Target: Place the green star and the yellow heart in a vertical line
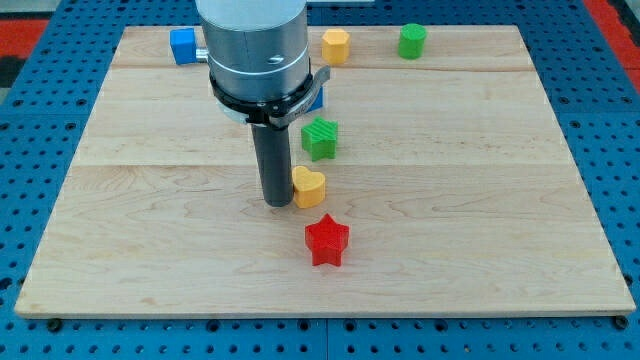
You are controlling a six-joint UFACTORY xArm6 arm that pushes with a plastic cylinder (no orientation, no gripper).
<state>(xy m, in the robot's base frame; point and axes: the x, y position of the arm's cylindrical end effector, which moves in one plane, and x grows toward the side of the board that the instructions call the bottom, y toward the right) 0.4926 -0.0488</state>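
The green star (321, 138) lies near the board's middle, just right of the rod. The yellow heart (309, 187) lies directly below it. My tip (276, 203) rests on the board at the heart's left side, touching or almost touching it. The star sits slightly to the right of the heart. The arm's grey body hides part of the board above the rod.
A red star (327, 242) lies below the heart. A yellow block (335, 46) and a green block (412, 41) sit near the view's top. A blue block (182, 46) sits at the top left; another blue piece (316, 96) shows behind the arm. The wooden board (480, 200) rests on a blue pegboard.
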